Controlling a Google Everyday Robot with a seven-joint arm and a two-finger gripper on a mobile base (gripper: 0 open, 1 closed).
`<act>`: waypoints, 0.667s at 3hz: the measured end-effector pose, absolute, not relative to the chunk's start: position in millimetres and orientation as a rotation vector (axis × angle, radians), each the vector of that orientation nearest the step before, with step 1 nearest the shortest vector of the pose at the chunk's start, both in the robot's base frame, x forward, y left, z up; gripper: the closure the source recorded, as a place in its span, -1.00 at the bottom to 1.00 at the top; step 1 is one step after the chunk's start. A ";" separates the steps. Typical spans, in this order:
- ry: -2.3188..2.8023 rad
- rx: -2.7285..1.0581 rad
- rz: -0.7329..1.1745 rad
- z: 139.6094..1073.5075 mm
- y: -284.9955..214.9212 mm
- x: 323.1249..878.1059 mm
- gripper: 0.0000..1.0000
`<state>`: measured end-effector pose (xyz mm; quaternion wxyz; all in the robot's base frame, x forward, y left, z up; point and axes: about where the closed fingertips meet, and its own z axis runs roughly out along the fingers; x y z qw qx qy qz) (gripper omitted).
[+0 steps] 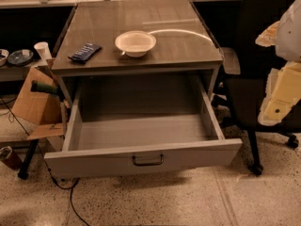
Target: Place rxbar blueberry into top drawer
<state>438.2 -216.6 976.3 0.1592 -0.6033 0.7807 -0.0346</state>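
- Camera view: the snack bar (84,51) is lying flat on the left part of the cabinet top (178,46), apart from the white bowl (135,43) sitting near its middle.
- The top drawer (197,155) is standing pulled wide open below the top.
- The gripper (281,91) is hanging at the right edge, before a black chair (254,41), well apart from the bar; it is open and holds nothing.

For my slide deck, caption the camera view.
Open top drawer; rxbar blueberry left of bowl on cabinet; gripper at right edge.
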 end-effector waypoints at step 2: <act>2.217 -1.699 -0.088 980.6 -216.2 442.0 -1.00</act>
